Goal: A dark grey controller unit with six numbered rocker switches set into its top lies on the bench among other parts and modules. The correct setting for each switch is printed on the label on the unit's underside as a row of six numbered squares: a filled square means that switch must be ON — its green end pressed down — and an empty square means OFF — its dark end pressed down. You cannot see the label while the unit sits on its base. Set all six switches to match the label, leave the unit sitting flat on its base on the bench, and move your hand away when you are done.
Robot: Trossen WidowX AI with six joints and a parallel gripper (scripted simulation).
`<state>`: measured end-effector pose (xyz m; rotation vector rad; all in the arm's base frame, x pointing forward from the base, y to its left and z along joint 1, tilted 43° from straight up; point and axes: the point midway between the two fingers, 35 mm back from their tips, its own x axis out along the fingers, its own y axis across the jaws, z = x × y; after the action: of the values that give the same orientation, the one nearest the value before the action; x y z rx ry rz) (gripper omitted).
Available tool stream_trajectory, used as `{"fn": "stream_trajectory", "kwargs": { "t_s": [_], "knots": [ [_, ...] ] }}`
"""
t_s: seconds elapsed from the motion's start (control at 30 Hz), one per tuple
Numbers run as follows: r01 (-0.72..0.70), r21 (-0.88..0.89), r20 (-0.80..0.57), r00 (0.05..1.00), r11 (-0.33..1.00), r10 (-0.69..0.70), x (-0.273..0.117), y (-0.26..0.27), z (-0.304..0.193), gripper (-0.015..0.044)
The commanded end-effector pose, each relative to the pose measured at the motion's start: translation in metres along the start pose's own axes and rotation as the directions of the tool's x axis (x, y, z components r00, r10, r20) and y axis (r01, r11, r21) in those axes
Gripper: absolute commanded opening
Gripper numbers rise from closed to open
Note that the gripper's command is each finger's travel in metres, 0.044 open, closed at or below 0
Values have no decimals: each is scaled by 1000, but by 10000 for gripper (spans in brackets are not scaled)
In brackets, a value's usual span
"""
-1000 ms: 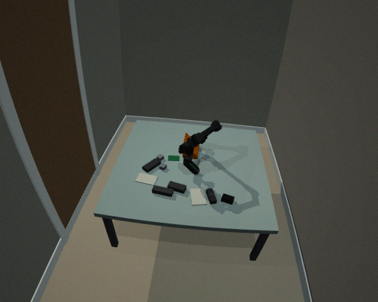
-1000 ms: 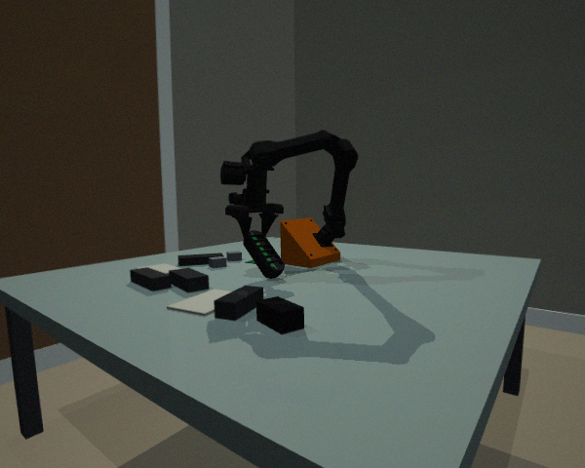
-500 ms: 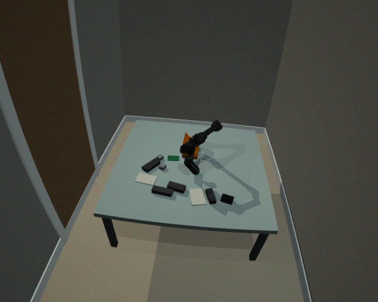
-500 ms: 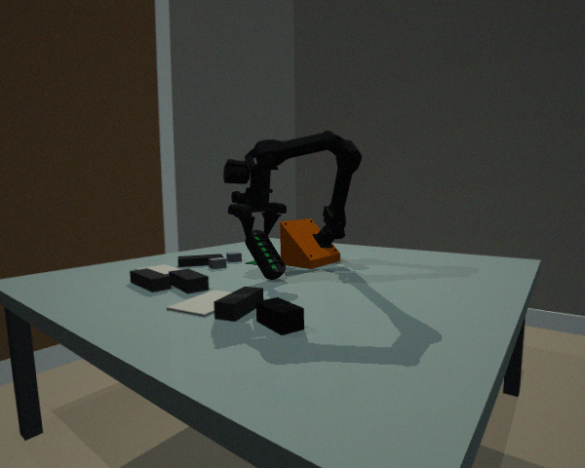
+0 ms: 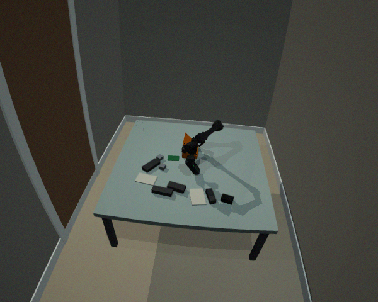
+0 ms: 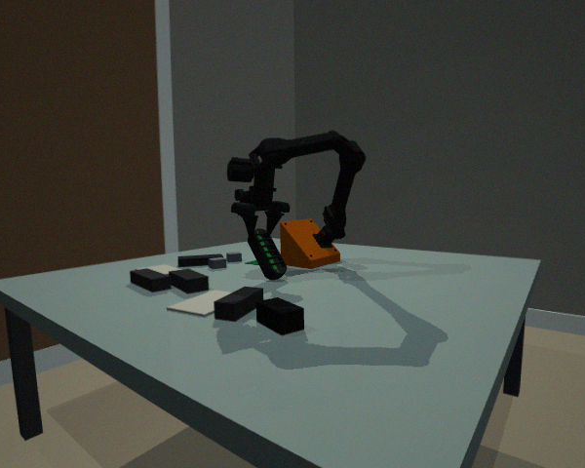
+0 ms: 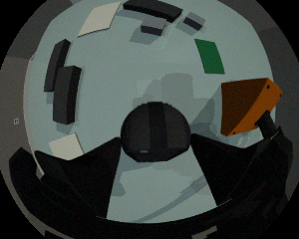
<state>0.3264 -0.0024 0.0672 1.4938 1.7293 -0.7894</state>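
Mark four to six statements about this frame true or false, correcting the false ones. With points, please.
1. The controller unit [image 5: 192, 166] [image 6: 264, 253] [image 7: 155, 131] is held between the fingers of the gripper [image 5: 191, 160] [image 6: 260, 232] [image 7: 156, 139]. True.
2. The unit sits flat on its base. False: it is steeply tilted.
3. The green plate [image 5: 173, 158] [image 7: 209, 57] lies on the bench [image 5: 234, 218] [image 6: 383, 312] [image 7: 110, 65]. True.
4. The wedge-shaped mount [image 5: 186, 141] [image 6: 297, 242] [image 7: 244, 107] is blue. False: it is orange.
5. Two pale flat sheets [image 5: 145, 178] [image 5: 197, 196] [image 6: 199, 303] [image 7: 100, 19] [image 7: 66, 146] lie on the bench. True.
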Motion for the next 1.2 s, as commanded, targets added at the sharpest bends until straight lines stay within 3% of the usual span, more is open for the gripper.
{"fn": "stream_trajectory", "kwargs": {
  "t_s": [0.0,1.17],
  "knots": [
    [-1,2,10,1000,1000,1,-3,0,-5,336],
    [-1,3,65,998,1000,1,-12,0,-29,336]
  ]
}}
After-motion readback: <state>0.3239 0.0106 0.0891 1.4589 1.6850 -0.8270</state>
